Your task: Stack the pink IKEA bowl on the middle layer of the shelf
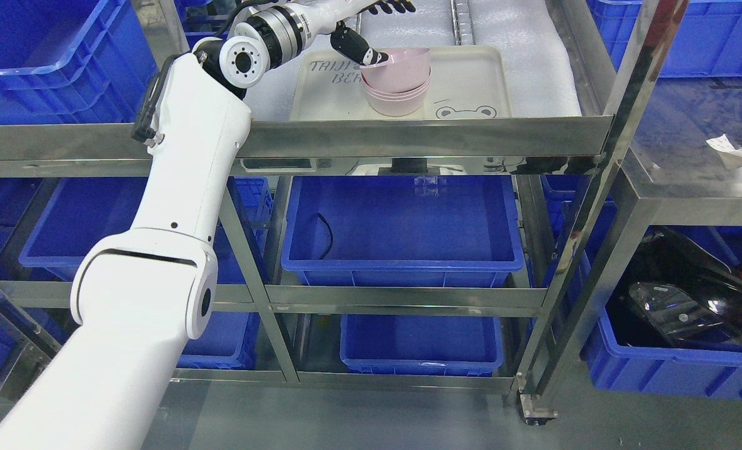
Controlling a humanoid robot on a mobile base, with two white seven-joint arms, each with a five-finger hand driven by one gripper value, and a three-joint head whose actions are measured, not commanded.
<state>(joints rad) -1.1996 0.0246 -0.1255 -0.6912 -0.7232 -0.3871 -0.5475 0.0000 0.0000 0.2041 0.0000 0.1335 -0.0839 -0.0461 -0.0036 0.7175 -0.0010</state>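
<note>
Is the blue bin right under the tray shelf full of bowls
No. The blue bin below the tray holds only a thin black cord; the pink bowls sit stacked on the tray.

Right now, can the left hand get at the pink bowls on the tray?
Probably yes: the left hand is already over the tray, one of its fingers on the top bowl's rim, nothing between.

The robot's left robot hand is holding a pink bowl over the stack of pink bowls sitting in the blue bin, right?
Not quite. The head view shows the stack of pink bowls sitting on a cream tray, not in a blue bin. The rest holds: the left robot hand grips a pink bowl by its rim, over that stack. The blue bin is on the layer below.
</note>
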